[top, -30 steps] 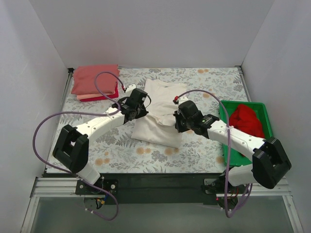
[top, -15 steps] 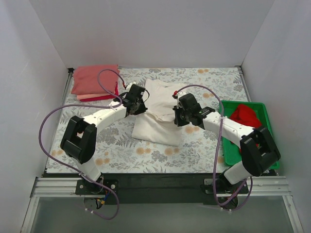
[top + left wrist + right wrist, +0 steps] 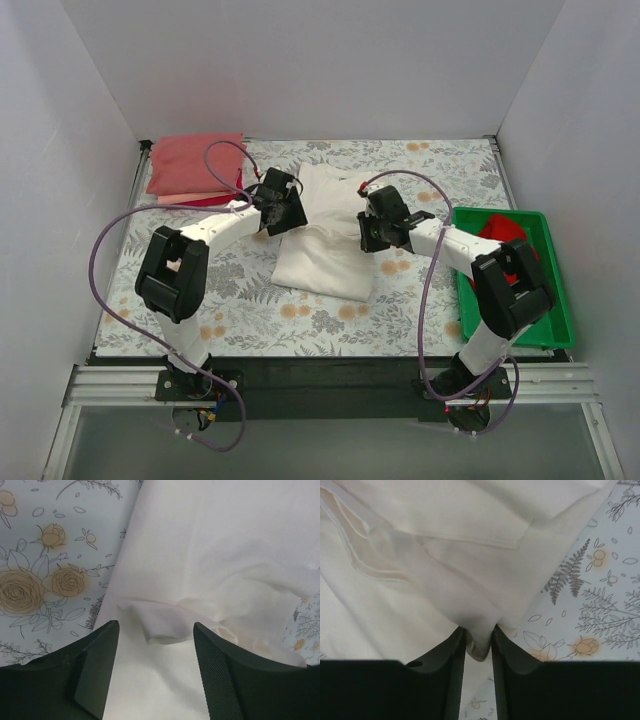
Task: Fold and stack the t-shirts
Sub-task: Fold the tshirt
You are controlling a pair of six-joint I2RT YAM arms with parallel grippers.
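Note:
A white t-shirt (image 3: 325,240) lies partly folded in the middle of the table, its lower half doubled over. My left gripper (image 3: 285,215) hovers at its left edge, open, with only white cloth (image 3: 200,555) beneath the spread jaws (image 3: 156,627). My right gripper (image 3: 372,235) is at the shirt's right edge, its narrow jaws (image 3: 479,630) slightly open around a pinched fold of the white cloth (image 3: 445,555). Folded pink and red t-shirts (image 3: 195,165) are stacked at the back left. A bright red t-shirt (image 3: 497,230) lies crumpled in the tray, partly behind my right arm.
The green tray (image 3: 560,320) stands at the right edge of the floral table cover (image 3: 240,300). White walls close in the back and both sides. Purple cables loop above both arms.
Both arms have carried the shirt's sides farther back, toward the collar. The left gripper has opened and let go of the cloth. The right jaws have parted slightly, a fold still between them.

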